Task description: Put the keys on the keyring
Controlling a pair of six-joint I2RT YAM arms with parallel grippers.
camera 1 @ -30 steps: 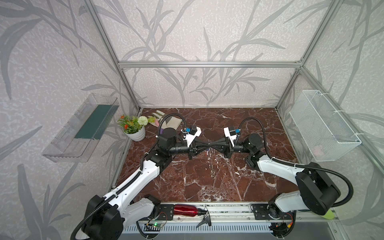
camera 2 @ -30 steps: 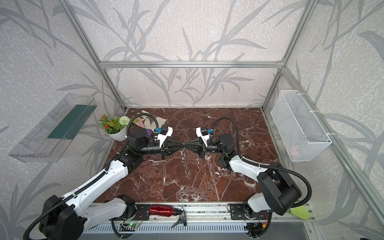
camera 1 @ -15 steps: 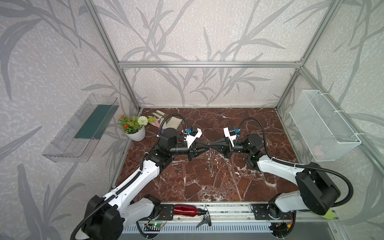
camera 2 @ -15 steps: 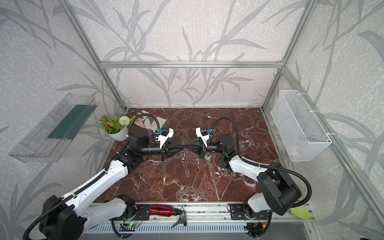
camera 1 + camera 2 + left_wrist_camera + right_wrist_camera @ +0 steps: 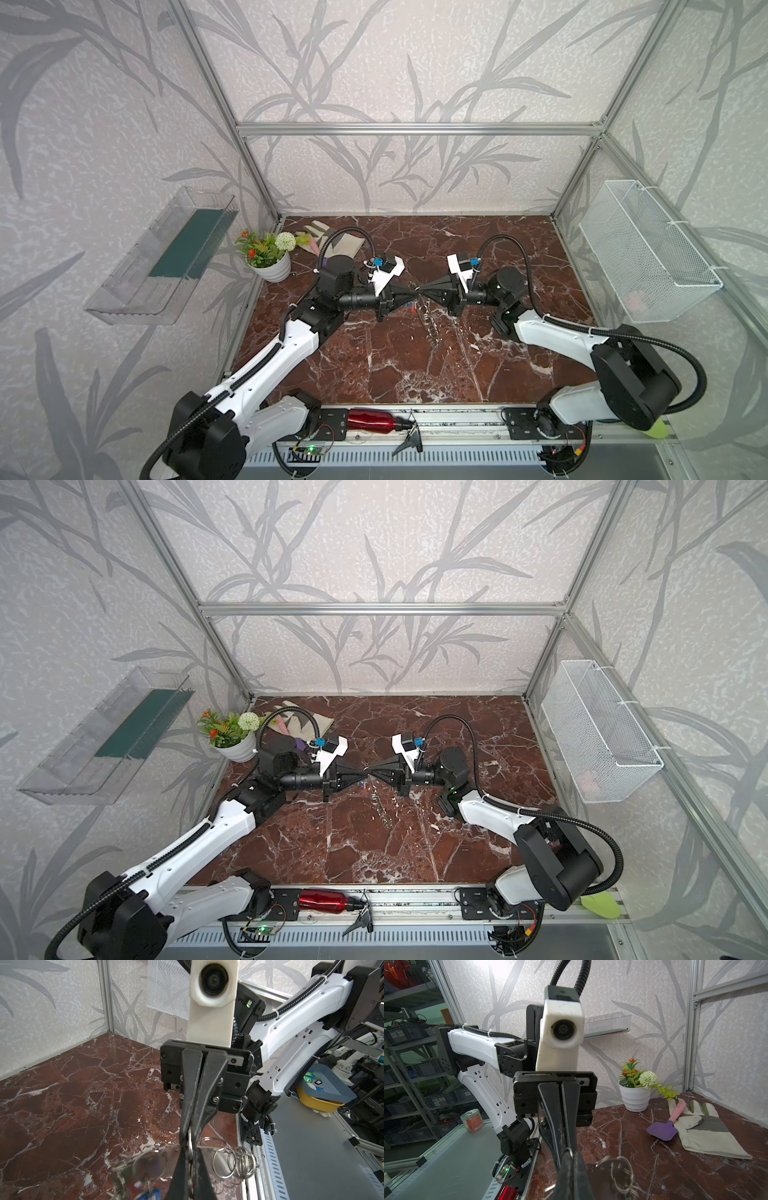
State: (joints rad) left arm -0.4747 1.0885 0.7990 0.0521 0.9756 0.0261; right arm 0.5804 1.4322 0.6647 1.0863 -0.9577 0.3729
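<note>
Both pinch keyring (image 5: 242, 1162): left hand (image 5: 568, 1150) spread before, now pressed together; right hand (image 5: 188, 1140) unchanged.

Bright, even light in both top views; frame posts (image 5: 223, 104) bow at edges. Close up the keys (image 5: 148, 1191) blur (left wrist); glare whitens the wall (image 5: 500, 966).

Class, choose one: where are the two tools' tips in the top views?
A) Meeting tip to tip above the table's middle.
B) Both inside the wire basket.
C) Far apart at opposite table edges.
A: the left tool and right tool point at each other, tips meeting over the table, the keyring hanging just below.
</note>
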